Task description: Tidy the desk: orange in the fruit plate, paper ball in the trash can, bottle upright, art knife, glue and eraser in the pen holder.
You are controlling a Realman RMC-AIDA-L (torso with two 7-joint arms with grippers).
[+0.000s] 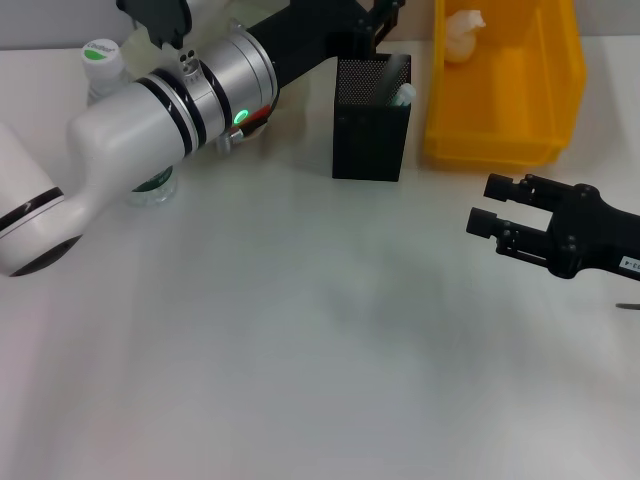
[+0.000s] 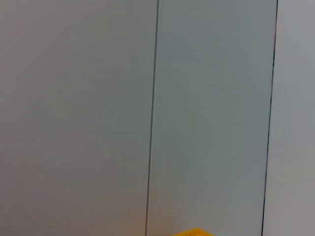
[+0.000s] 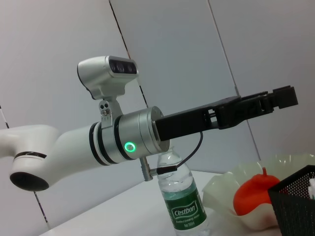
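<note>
The task looks nearly finished: the orange (image 3: 255, 191) sits in the fruit plate (image 3: 231, 184), the paper ball (image 1: 462, 35) in the far-right trash can (image 1: 505, 140), the bottle (image 3: 183, 201) upright, the left gripper (image 3: 275, 100) above the pen holder (image 1: 370, 120), its fingers' state untellable, the empty right gripper (image 1: 490, 205) apart.

Bottle (image 3: 183, 201): you have one, upright.
Orange (image 3: 254, 194): one.
Fruit plate (image 3: 231, 183): one.
Paper ball (image 1: 462, 34): one.
Trash can (image 1: 500, 140): one, yellow.
Pen holder (image 1: 368, 130): one, black mesh.
Grippers: two — left gripper (image 3: 275, 98), right gripper (image 1: 488, 220).
</note>
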